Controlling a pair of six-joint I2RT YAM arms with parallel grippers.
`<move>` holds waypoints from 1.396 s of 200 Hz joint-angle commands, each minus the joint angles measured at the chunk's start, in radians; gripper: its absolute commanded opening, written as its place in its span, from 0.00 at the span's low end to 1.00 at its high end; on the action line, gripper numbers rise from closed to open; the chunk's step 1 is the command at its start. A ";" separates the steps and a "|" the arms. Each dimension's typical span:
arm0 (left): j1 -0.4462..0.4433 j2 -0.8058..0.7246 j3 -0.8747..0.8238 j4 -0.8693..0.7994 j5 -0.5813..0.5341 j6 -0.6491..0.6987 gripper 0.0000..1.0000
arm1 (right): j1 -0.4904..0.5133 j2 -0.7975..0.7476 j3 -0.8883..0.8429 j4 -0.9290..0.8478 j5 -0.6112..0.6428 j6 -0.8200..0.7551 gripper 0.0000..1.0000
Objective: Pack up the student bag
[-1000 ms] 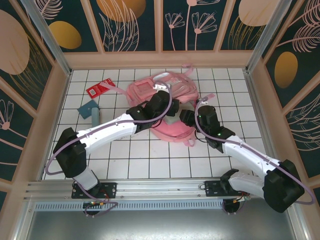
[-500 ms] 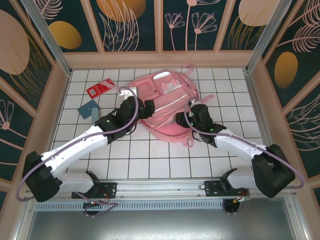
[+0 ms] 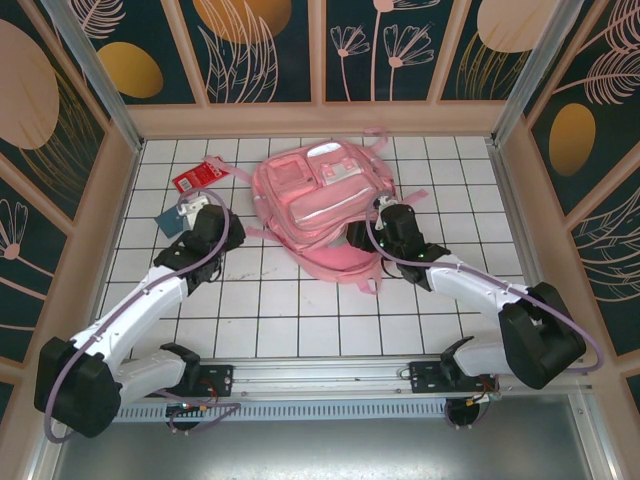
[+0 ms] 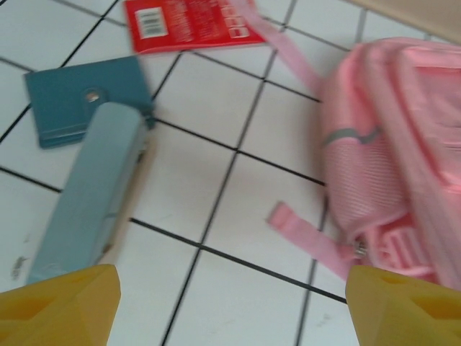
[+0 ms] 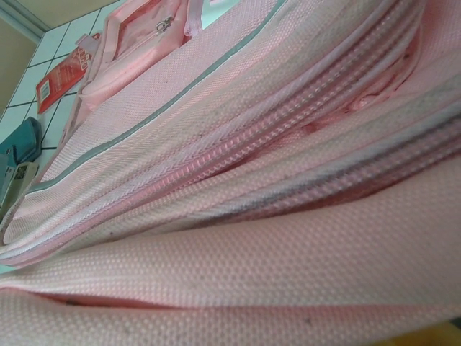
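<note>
The student bag [image 3: 318,200] lies flat at the back middle of the tiled table, pink, with front pockets and pale strips facing up. My left gripper [image 3: 197,212] hovers left of it, its yellow fingertips [image 4: 65,303] spread wide over bare tile, so the left gripper [image 4: 230,310] is open and empty. One side of the bag [image 4: 403,144] and a loose pink strap [image 4: 306,234] lie to its right. My right gripper [image 3: 362,236] is pressed against the bag's near right edge. The right wrist camera sits tight against the bag's fabric and zip lines [image 5: 238,180], and the jaws are hidden.
A long pale blue case [image 4: 90,194] lies partly over a teal snap wallet [image 4: 83,97], just left of the left gripper. A red booklet [image 4: 191,21] lies behind them, also red booklet [image 3: 200,177]. Wooden walls enclose the table on three sides.
The left arm has pulled back off the bag to the left, toward the blue case, and its jaws have opened. The bag now lies flatter. The right gripper stayed against the bag's edge.
</note>
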State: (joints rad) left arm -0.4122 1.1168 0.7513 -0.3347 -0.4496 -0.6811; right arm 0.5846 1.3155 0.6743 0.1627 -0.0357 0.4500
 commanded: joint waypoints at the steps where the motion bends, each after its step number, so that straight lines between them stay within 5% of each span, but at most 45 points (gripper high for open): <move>1: 0.076 0.041 -0.017 0.030 0.041 0.017 0.81 | -0.011 -0.034 0.011 0.078 -0.021 -0.001 0.54; 59: 0.290 0.206 -0.019 0.059 0.069 0.000 0.80 | -0.017 -0.057 -0.018 0.105 -0.055 0.010 0.56; 134: 0.370 0.365 -0.029 0.138 0.074 0.002 0.79 | -0.032 -0.064 -0.048 0.132 -0.101 0.034 0.57; 217: 0.372 0.365 -0.073 0.223 0.146 0.032 0.51 | -0.032 -0.065 -0.053 0.137 -0.112 0.046 0.58; 259: 0.369 0.331 -0.084 0.199 0.166 0.025 0.23 | -0.032 -0.067 -0.051 0.135 -0.115 0.050 0.58; 279: 0.366 0.301 -0.093 0.185 0.173 0.016 0.19 | -0.032 -0.071 -0.050 0.132 -0.114 0.052 0.58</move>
State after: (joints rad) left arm -0.0505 1.4673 0.6743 -0.1341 -0.2913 -0.6559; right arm 0.5568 1.2778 0.6266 0.2367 -0.1295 0.4847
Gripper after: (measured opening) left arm 0.356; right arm 0.579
